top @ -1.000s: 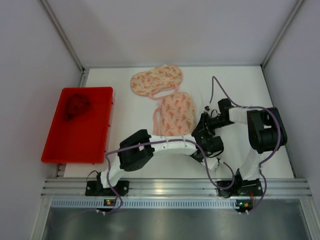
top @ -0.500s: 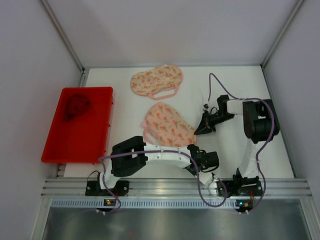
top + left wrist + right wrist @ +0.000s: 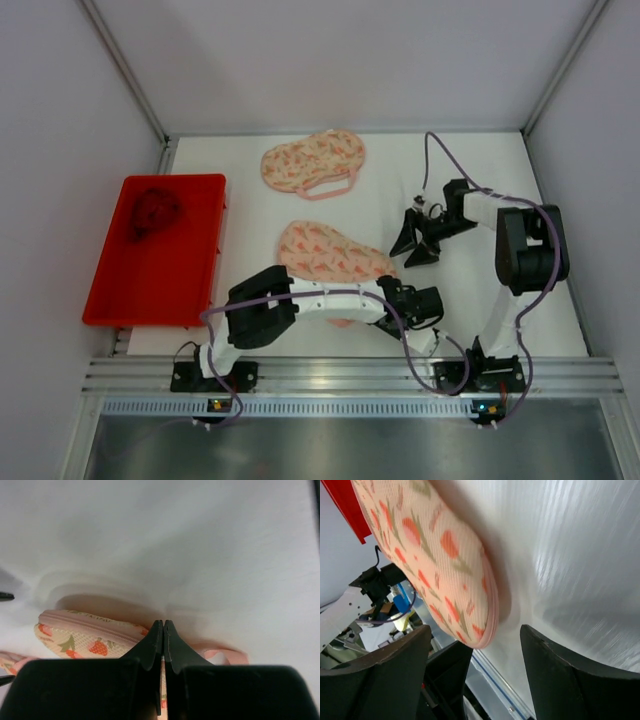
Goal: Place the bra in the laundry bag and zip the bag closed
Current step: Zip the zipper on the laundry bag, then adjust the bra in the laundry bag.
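Near the tabletop [image 3: 480, 170] front, our left hand [image 3: 163, 628] is pinching the laundry bag [image 3: 325, 250] rim; our right hand [image 3: 412, 250], fingers apart, should be gripping the opposite rim.

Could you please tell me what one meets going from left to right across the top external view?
red tray → near laundry bag → right gripper

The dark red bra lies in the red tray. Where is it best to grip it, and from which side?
Probably the raised middle of the bra, from straight above: it lies bunched in a heap at the far end of the red tray, whose walls would block a sideways approach.
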{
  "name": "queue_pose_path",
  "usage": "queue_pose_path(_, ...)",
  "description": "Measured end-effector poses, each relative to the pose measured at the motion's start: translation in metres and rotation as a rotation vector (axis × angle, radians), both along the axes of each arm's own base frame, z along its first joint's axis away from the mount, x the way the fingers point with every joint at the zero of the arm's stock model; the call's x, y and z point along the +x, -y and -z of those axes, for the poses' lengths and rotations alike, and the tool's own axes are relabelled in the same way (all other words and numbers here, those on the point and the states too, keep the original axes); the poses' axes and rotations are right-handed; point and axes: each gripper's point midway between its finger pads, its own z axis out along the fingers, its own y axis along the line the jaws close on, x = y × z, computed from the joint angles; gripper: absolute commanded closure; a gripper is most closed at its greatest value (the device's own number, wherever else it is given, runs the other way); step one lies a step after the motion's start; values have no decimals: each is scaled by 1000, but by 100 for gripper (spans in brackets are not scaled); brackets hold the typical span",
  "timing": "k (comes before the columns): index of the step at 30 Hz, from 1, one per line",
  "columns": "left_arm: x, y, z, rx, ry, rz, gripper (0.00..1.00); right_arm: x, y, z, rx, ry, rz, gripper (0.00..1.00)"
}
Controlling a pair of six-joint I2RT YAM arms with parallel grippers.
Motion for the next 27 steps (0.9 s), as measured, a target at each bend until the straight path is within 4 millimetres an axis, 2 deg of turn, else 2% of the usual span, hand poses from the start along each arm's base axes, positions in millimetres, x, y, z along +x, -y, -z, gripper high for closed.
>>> queue_pose_path(3,20,5,-9,-36,20,-41,100,-16,4,-11,9,-7,1,27)
queue_pose_path(7,37,6,-13,-62,46,-76,100,-37,2,-13,43,-57,15,27)
queue_pose_path(11,38,9,-14,-70,52,-71,100,-51,-5,-8,74,-126,38,28)
queue_pose_path(14,38,10,-14,-75,55,-64,100,-51,-15,-8,100,-129,30,32)
queue_pose_path(18,40,15,-15,-94,62,-57,100,-55,-29,-2,114,-141,-8,53)
queue_pose_path(19,40,17,-16,-100,64,-55,100,-57,-32,-1,117,-148,-17,66)
queue_pose_path(20,41,18,-17,-106,65,-54,100,-58,-34,1,117,-153,-24,74)
queue_pose_path(21,41,19,-18,-113,68,-55,90,-59,-35,2,116,-159,-26,94)
queue_pose_path(22,41,20,-18,-116,70,-53,81,-59,-36,2,115,-160,-27,100)
queue_pose_path(25,42,22,-23,-130,74,-58,58,-58,-36,2,114,-166,-20,100)
queue_pose_path(27,40,22,-31,-159,70,-78,20,-58,-36,2,115,-168,-17,100)
